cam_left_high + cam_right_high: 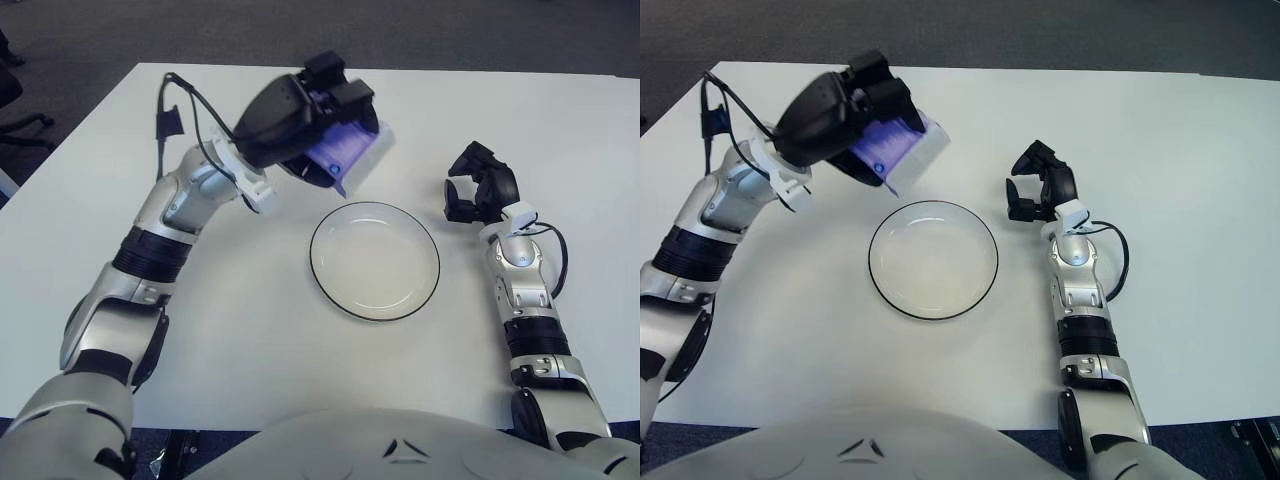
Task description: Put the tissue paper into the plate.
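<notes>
item: tissue paper (358, 152), one pack, white with a purple face. location: held in the air just beyond the far-left rim of the plate, clear of the table; not over the plate's centre and not touching it.

holder: left hand (318, 118), one, beyond the plate on its left side. fingers curled round the pack from above and behind, closed firmly on it; the pack's free end points toward the plate.

plate (420, 290), one, round, white with a dark rim, lying flat on the table near the middle. nothing lies in it.

right hand (480, 190), one, just beside the plate on its right, apart from the rim. fingers loosely bent, some gap between them, nothing held. whether it touches the table cannot be told.

table (560, 130), one, white, carrying the plate.

progress, as judged: pick-up is done, the pack being lifted and carried; the placing is not yet done. remaining: bring the pack over the plate's bowl, lower it, release the fingers.

count: tissue packs one; plates one; hands two; tables one.
</notes>
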### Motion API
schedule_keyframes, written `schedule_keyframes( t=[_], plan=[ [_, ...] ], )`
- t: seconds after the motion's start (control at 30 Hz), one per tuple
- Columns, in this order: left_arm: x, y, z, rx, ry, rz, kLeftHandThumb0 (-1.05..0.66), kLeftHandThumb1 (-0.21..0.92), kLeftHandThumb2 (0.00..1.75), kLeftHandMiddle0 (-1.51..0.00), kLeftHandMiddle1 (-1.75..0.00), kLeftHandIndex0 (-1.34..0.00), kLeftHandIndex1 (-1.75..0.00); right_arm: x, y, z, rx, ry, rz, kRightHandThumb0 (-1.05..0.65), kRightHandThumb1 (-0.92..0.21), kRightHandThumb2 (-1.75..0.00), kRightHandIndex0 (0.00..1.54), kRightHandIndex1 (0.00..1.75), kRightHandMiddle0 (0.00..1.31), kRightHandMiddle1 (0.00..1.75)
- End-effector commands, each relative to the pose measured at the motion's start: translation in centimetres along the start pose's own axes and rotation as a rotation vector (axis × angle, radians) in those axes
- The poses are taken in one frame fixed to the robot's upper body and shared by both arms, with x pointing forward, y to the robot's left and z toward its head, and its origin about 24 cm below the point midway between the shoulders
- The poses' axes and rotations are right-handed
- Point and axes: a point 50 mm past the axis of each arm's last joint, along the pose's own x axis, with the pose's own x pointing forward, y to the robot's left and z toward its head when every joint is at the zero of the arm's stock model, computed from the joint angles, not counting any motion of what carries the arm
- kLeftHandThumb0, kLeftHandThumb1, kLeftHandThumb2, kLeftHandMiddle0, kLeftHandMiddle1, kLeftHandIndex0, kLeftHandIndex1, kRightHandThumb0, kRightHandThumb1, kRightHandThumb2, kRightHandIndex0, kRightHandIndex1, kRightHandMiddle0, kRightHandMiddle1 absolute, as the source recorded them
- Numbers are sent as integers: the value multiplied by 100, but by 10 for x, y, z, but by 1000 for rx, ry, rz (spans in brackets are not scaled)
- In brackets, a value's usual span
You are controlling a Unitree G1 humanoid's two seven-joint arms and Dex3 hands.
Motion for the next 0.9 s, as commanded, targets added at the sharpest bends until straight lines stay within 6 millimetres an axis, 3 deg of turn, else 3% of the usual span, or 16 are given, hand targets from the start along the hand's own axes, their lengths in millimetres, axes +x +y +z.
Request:
schedule_keyframes(
  t=[0.0, 0.2, 0.53, 0.87],
  plan=[
    [1, -2, 5, -29, -16, -35, 53, 17, 150, -73, -175, -93, -175, -58, 14, -62, 64, 284, -19, -49, -31, -133, 132, 175, 62, 175],
    [-1, -9, 15, -66, -31, -59, 52, 18, 149, -72, -175, -90, -175, -57, 15, -63, 57, 306, -27, -49, -30, -134, 131, 175, 63, 175],
    [-7, -24, 39, -294, -29, -172, 51, 19, 147, -71, -175, -86, -175, -53, 17, -62, 71, 331, -53, -51, -26, -139, 126, 175, 67, 175],
    [1, -34, 43, -215, -114, -285, 50, 22, 144, -69, -175, -81, -175, -52, 18, -61, 72, 341, -80, -51, -25, -140, 124, 175, 67, 175]
  ],
)
